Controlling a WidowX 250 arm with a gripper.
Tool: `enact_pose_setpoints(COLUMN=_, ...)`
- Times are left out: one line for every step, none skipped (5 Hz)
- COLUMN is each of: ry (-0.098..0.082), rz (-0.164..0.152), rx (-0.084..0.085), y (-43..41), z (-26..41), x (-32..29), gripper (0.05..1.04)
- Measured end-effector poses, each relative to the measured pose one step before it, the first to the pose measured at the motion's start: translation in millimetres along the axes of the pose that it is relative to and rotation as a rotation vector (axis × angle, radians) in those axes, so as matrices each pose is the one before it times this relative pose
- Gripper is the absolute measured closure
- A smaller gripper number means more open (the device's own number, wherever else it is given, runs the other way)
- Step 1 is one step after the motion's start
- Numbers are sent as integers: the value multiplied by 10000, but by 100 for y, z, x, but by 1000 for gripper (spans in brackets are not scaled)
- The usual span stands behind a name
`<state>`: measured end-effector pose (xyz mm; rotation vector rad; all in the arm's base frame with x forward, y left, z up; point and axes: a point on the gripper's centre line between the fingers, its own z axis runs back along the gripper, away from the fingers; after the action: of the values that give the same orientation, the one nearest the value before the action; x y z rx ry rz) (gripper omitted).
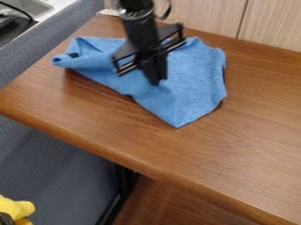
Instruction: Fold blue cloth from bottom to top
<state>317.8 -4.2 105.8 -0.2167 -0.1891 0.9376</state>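
Note:
The black gripper (155,80) hangs from the top of the camera view, its lower end over the middle of the blue cloth (191,81). Whether it touches or holds the cloth I cannot tell. Spread unevenly across the upper part of the wooden table, the cloth has a rumpled, curled corner at the left and a pointed corner toward the front. Part of its upper middle is hidden behind the gripper and arm.
The brown table (235,154) extends right and forward of the cloth, with its front edge running diagonally. A grey padded partition (50,48) borders the left side, and pale wood panels (206,15) stand behind. A yellow object (16,208) is low at the left corner.

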Motion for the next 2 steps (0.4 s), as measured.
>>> enact_pose_setpoints(ry=18, rz=395, rx=-34, y=-2194, z=-1204, x=1313, gripper=1001)
enact_pose_setpoints(ry=98, rz=183, rx=255, y=-1236, z=-1977, x=692, gripper=1001)
